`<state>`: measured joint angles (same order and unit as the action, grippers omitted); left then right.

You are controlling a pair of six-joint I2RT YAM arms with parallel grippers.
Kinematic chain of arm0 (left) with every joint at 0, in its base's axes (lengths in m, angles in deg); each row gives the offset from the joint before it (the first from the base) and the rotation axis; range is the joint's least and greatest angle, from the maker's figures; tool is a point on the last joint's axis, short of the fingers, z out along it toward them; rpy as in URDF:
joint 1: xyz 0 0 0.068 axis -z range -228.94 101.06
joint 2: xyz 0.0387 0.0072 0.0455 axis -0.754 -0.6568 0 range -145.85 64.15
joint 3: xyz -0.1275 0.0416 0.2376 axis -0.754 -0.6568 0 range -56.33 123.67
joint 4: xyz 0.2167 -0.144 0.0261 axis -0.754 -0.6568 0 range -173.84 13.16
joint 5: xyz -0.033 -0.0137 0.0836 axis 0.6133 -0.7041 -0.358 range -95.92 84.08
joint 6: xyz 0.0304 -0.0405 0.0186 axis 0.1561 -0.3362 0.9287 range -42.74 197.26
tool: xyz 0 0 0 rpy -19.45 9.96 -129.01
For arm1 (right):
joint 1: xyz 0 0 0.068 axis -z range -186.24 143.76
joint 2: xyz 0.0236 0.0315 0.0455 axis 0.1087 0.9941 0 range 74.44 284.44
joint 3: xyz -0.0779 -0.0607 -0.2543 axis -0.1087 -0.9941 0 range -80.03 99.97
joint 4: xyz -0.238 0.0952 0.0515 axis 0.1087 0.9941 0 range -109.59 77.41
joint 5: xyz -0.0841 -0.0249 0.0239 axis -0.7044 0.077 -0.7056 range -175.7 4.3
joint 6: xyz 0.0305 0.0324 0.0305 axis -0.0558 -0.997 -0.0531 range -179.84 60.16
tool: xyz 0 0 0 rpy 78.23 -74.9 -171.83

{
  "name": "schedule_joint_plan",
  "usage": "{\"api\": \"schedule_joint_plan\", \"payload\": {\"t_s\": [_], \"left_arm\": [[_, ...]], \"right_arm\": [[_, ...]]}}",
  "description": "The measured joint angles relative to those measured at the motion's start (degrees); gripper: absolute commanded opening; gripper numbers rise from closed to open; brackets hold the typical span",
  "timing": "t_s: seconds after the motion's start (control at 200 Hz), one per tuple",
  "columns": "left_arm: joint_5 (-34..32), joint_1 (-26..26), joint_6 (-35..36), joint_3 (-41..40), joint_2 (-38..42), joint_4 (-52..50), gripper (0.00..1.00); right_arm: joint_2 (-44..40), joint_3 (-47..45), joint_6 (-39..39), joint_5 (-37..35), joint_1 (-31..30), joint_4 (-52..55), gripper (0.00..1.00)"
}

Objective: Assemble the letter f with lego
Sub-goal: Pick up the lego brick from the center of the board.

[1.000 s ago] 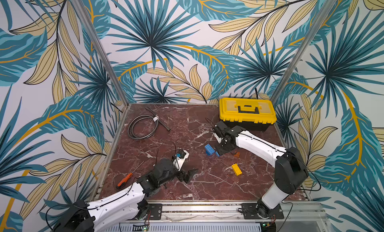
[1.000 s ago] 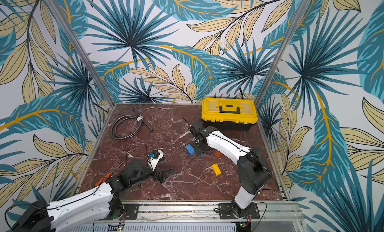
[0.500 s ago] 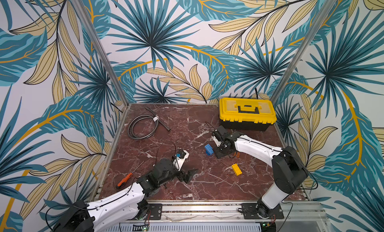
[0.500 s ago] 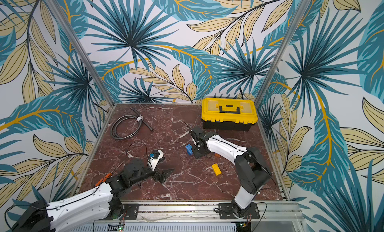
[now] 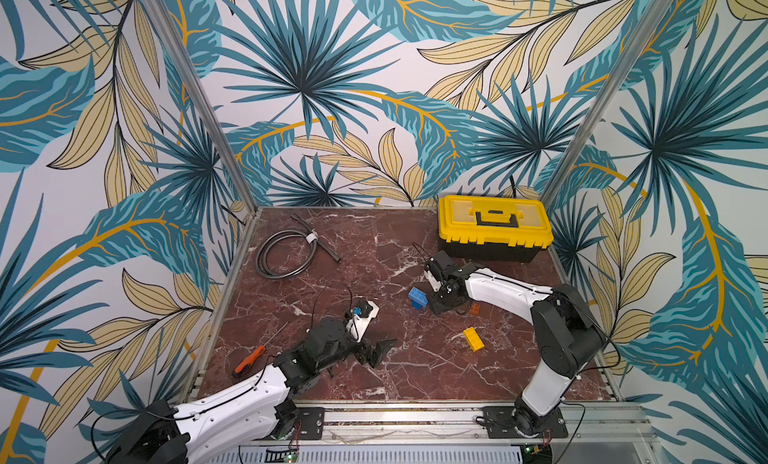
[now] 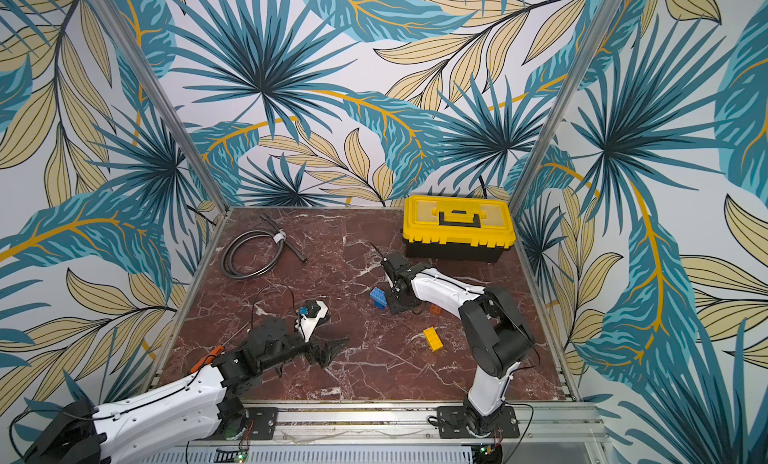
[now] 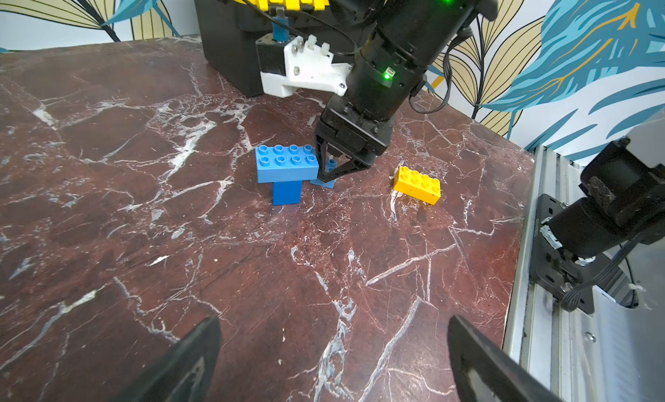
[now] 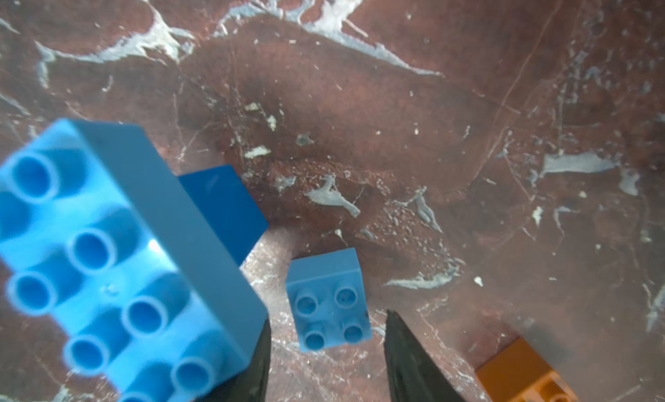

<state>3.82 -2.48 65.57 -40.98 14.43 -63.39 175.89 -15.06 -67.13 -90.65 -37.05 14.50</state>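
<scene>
A long blue lego brick [image 7: 286, 164] sits on a darker blue square brick [image 7: 286, 192]; in both top views this stack [image 5: 417, 296] [image 6: 379, 296] stands mid-table. Beside it lies a small blue square brick [image 8: 329, 301], studs up. My right gripper [image 8: 327, 316] [image 5: 439, 306] is down over this brick, open, with one finger on each side and gaps showing. A yellow brick [image 5: 473, 338] [image 7: 417, 185] lies nearer the front. An orange brick [image 5: 475, 309] [image 8: 521, 375] lies just right of the right gripper. My left gripper [image 5: 376, 352] [image 7: 333, 349] is open and empty above bare marble.
A yellow toolbox [image 5: 494, 225] stands at the back right, close behind the right arm. At the back left lies a coiled black hose [image 5: 286, 254]. An orange-handled screwdriver [image 5: 249, 358] rests near the left edge. A metal rail [image 7: 539, 274] runs along the front.
My right gripper has come down and towards the blue stack, and its jaws have narrowed around the small blue square brick. The left arm has not moved.
</scene>
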Motion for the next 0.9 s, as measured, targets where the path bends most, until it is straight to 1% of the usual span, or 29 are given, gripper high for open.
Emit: {"api": "schedule_joint_plan", "payload": {"t_s": [0.26,0.431,0.546,0.786,0.901], "left_arm": [[3.06,0.0,0.96,0.0,0.0,0.0,0.99],[3.56,0.0,0.96,-0.07,0.02,0.0,0.99],[3.1,0.0,0.96,-0.83,0.72,0.09,0.99],[0.87,0.0,0.76,-3.76,1.03,0.07,1.0],[-0.2,0.0,0.7,-3.76,1.03,0.09,0.99]], "right_arm": [[1.44,0.0,-0.02,0.55,0.09,-0.28,0.48],[1.44,0.0,-0.02,0.57,0.2,-0.66,0.45],[1.55,0.0,0.0,0.59,0.33,-0.68,0.44],[2.08,0.0,-0.02,0.72,0.5,-0.74,0.44],[2.08,0.0,-0.02,0.72,0.5,-0.72,0.41]]}}
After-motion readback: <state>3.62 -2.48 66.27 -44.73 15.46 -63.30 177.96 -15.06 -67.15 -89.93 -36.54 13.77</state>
